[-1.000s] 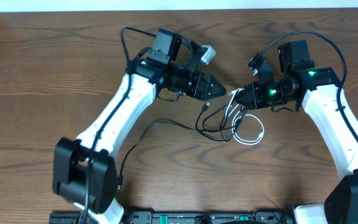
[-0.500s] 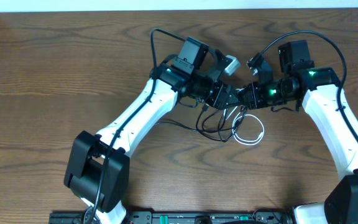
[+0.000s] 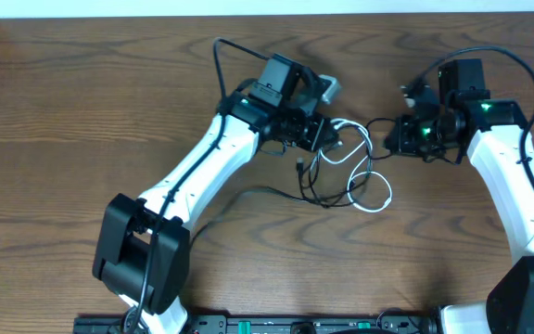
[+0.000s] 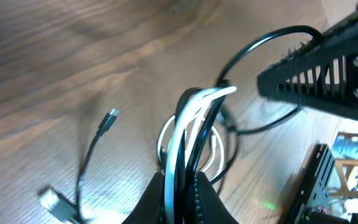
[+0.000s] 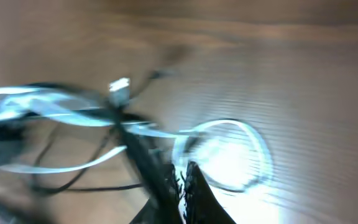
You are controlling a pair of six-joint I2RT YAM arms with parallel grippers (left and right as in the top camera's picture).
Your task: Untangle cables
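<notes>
Left fingers (image 3: 328,141) pinch the white cable (image 4: 180,134) and the black cable (image 4: 89,162) together, both strands rising from between them. Facing them, the right fingers (image 3: 392,139), blurred in their own view, seem pressed on a black strand. Loose loops lie on the desk (image 3: 82,93) near its middle, just nearward of both pairs. The black tail trails toward the near-left corner.

Thin black cable (image 3: 262,191), thin white cable (image 4: 178,140), intertwined in loose tangled loops
</notes>
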